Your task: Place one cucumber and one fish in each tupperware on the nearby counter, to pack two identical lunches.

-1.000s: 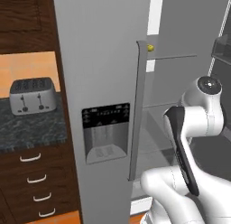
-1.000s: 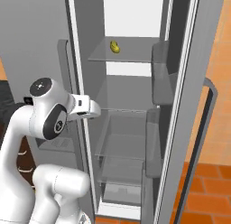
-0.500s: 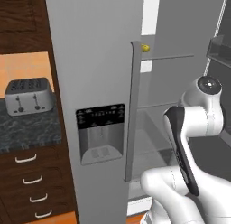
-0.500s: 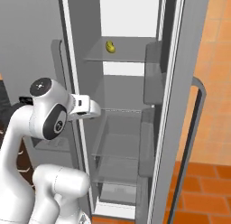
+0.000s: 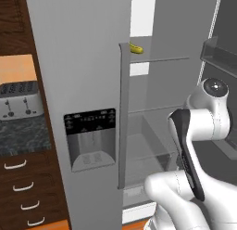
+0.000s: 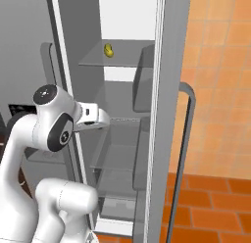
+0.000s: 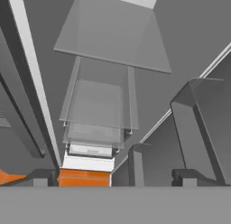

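Cucumber [image 5: 135,48] sits on the top glass shelf [image 6: 117,62] inside the open fridge [image 6: 128,21], toward the shelf's back-left part in the right base view. It's small, stubby, yellow-green w/ a darker shaded underside; in the left base view it peeks out just past the edge of the closed fridge door [image 5: 78,67], so part of it is hidden there. In the right base view the cucumber [image 6: 108,50] looks like a short rounded blob, prob. lying end-on to the camera, though it's too small to be sure.

Gripper [image 7: 115,184]: fingers spread about as wide as they go, nothing between them; hand view shows two dark finger tips [image 7: 40,179] at the bottom w/ empty space between. It's aimed down into the fridge interior, well below the cucumber's shelf.

Edges/room: fridge compartment is narrow and tall. Left side bounded by the closed door w/ ice dispenser [image 5: 90,138] and its vertical handle [image 5: 122,118]. Right side bounded by the opened door [image 6: 169,114], carrying door bins [image 5: 221,50] that jut inward. Lower glass shelves [image 7: 100,105] stack below, w/ a drawer [image 7: 89,150] at the bottom. Arm elbow [image 6: 54,124] sits just outside the opening, forearm reaching in at mid height.

Counter [image 5: 21,136] w/ the silver toaster [image 5: 18,101] lies off to the left, over dark drawers [image 5: 23,187]. Orange tile floor [image 6: 215,203] on the right.
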Robot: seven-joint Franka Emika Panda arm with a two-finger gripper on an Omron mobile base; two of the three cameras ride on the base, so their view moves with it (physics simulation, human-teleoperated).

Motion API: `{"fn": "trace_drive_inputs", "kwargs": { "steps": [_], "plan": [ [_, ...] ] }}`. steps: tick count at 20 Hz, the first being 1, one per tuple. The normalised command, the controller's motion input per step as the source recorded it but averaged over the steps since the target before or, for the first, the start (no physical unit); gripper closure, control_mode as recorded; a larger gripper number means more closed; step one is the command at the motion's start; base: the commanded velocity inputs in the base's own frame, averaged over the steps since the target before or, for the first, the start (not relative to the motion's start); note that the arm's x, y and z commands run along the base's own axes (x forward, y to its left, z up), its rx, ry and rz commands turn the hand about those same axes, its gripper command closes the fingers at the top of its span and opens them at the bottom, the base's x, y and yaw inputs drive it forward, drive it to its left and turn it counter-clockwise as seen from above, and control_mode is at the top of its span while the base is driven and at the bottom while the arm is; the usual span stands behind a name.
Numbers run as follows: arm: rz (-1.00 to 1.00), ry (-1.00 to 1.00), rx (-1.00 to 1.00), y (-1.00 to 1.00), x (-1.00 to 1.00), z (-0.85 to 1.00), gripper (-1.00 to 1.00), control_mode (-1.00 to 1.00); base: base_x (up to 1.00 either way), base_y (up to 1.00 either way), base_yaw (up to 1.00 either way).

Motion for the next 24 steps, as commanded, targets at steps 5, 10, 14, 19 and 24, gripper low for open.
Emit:
{"fn": "trace_drive_inputs", "kwargs": {
  "steps": [5, 10, 14, 19, 24],
  "plan": [
    [0.00, 0.00, 0.00, 0.00, 0.00, 0.00, -1.00, 1.00, 0.49, 0.00, 0.00],
    [-0.01, 0.00, 0.01, 0.01, 0.57, 0.48, -1.00, -1.00, 0.00, 0.00, 0.00],
    [0.00, -0.28, 0.01, 0.01, 0.06, 1.00, -1.00, -1.00, 0.00, 0.00, 0.00],
    [0.00, -0.29, 0.02, 0.00, -0.18, 0.98, -1.00, -1.00, 0.00, 0.00, 0.00],
    [0.02, -0.19, 0.01, 0.00, -0.07, 0.81, -1.00, -1.00, 0.00, 0.00, 0.00]
  ]
}}
